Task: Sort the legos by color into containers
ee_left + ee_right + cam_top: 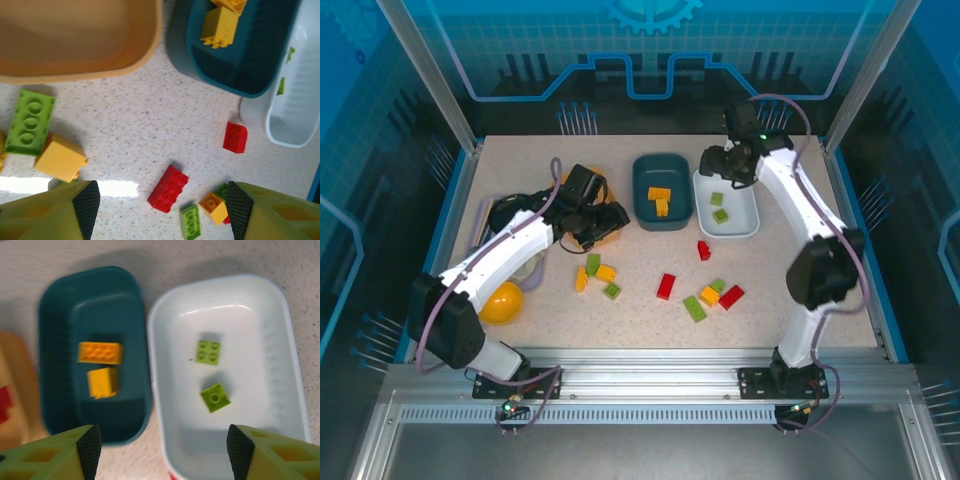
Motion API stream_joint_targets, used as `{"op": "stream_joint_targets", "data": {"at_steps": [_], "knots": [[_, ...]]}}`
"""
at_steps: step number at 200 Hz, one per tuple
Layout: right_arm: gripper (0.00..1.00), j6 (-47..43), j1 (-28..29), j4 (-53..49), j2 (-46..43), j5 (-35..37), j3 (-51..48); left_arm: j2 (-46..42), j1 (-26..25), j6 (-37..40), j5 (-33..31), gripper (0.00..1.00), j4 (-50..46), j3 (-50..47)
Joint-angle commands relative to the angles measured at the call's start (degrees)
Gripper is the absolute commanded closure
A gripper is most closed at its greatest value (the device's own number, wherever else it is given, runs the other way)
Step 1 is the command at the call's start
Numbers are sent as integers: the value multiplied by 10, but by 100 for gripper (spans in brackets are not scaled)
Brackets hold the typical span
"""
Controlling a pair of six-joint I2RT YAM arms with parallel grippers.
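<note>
My left gripper hangs open over the near edge of the orange tub. Between its fingers, on the table below, lies a red oblong brick, untouched. A green brick, an orange-yellow one and a small red one lie nearby. My right gripper is open and empty above the gap between the dark teal tub and the white tub. The teal tub holds two orange-yellow bricks. Two green bricks lie in the white tub. A bit of red shows in the orange tub.
More loose bricks lie mid-table: a green oblong and a yellow one on the left, a mixed cluster on the right. A round yellow bowl sits beside the left arm. Blue rails border the table.
</note>
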Motion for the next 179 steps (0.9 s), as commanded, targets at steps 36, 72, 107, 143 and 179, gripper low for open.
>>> {"op": "stream_joint_targets", "data": {"at_steps": [36, 72, 107, 143, 179], "knots": [[31, -48, 65, 71, -182, -66, -200, -54, -4, 6, -57, 29, -83, -39], [31, -72, 128, 102, -248, -160, -318, -56, -2, 18, -107, 32, -151, -69], [32, -100, 182, 148, -249, -273, -393, -6, 22, 104, -70, 39, -122, -118], [30, -127, 198, 160, -221, -304, -413, 43, 47, 197, -43, 36, -77, -133], [30, -119, 198, 164, -211, -306, -419, 100, 58, 237, -36, 40, -56, -127]]}}
